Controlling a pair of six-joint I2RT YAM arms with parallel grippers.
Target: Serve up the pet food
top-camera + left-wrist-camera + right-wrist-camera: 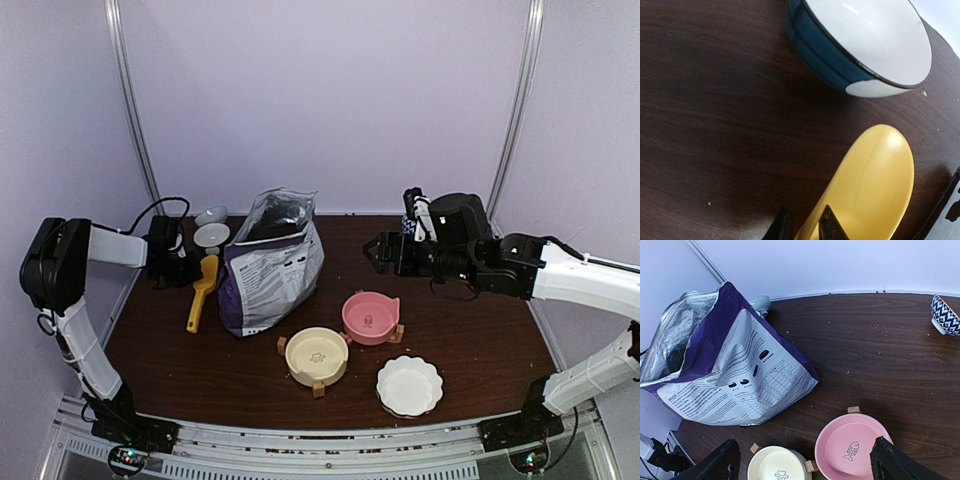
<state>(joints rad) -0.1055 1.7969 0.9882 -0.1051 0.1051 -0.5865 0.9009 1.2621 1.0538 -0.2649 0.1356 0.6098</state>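
- Enclosing the bench on three sides, plain pale lilac walls (330,90) rise behind two slanting metal posts (135,110)
- The table (470,300) is dark brown wood grain with a dull sheen, and a pale metal rail (330,445) runs along its near edge
- The purple bag (270,270) stands upright at mid-table with its top open; the foil lining shows, but the inside is too dark to read
- The right gripper (380,252) hangs above the back right of the table, fingers spread wide and holding nothing
- The left gripper (805,227) sits low at the back left, fingers close together at the yellow scoop (201,292) with a strip of yellow between them; whether they pinch it I cannot tell
- That scoop lies flat just left of the bag, near a white bowl (865,45) with a blue outside
- A pink bowl (370,315) and a cream bowl (317,355) sit side by side in front of the bag, with a scalloped dish (409,385) nearest the rail
- Of the pet food (879,353), only a few stray brown pellets show, scattered on the wood to the right of the bag
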